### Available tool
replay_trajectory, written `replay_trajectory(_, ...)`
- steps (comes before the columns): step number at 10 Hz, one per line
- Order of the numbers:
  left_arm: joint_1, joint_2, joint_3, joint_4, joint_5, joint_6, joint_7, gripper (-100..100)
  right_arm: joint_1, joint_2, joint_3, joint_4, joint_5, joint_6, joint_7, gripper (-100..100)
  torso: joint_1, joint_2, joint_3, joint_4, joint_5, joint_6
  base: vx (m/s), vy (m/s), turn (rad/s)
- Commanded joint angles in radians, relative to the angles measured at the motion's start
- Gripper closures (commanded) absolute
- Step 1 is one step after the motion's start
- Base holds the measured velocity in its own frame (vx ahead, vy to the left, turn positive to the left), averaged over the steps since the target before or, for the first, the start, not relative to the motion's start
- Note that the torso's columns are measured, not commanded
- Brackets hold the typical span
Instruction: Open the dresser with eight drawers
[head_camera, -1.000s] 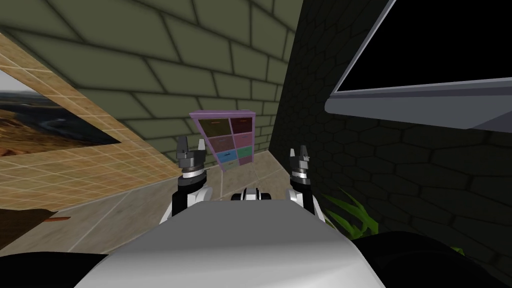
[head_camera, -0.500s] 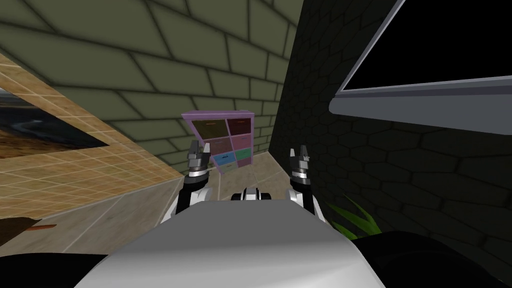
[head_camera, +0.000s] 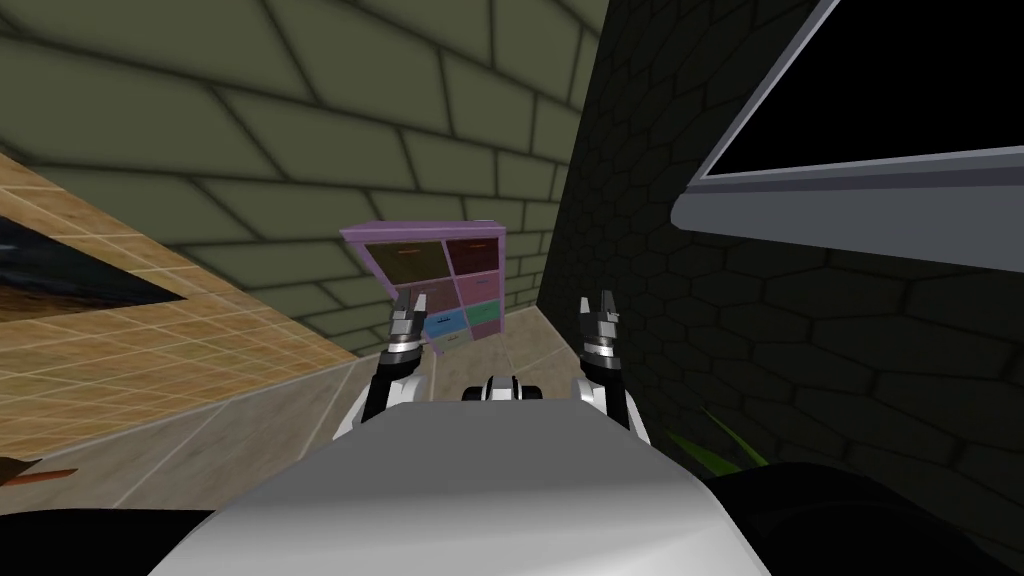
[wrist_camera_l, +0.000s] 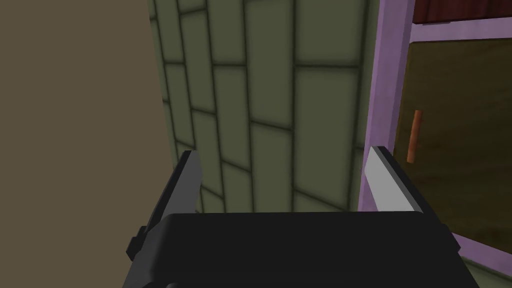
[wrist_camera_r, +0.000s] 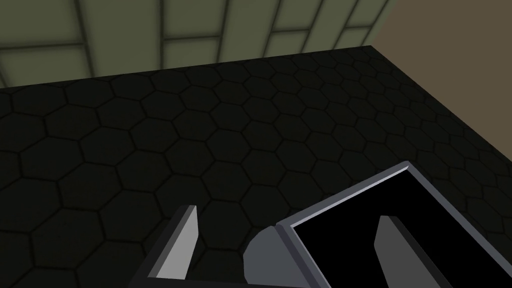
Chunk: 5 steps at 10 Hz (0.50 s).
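The dresser stands against the green block wall ahead, a purple frame around drawers of several colours. My left gripper is raised in front of the dresser's left side, open and empty. In the left wrist view the gripper points past the purple frame. An olive-brown drawer with an orange handle lies just beyond one finger, with nothing touched. My right gripper is held up to the right of the dresser, its fingers open and empty.
A dark hexagon-tiled wall runs close along my right, with a grey window ledge jutting out overhead. A green plant sits low at the right. The tan tiled wall slants along my left.
I have rolled closer and the dresser looks larger. My left hand has swung right, from beside the dresser to in front of its left drawers. The right arm has kept its place.
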Motion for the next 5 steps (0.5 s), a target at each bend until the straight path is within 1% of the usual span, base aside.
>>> replay_trajectory(1,-0.013,0.003,0.011,0.063,0.000,0.002,0.003,-100,0.000,0.000,0.000,0.000,0.000,0.000,0.000,0,0.001,-0.001,0.000,0.000,0.000,0.000,0.143,-0.038,0.000)
replay_trajectory(3,-0.024,0.004,0.016,0.109,-0.001,0.001,0.004,-100,0.000,0.000,0.000,0.000,0.000,0.000,0.000,0,0.001,-0.002,-0.001,-0.001,0.001,0.000,0.127,-0.034,0.001)
replay_trajectory(5,-0.034,0.006,0.021,0.154,-0.002,0.000,0.005,-100,0.000,0.000,0.000,0.000,0.000,0.000,0.000,0,0.000,0.000,0.000,0.000,0.000,0.000,0.102,-0.049,0.001)
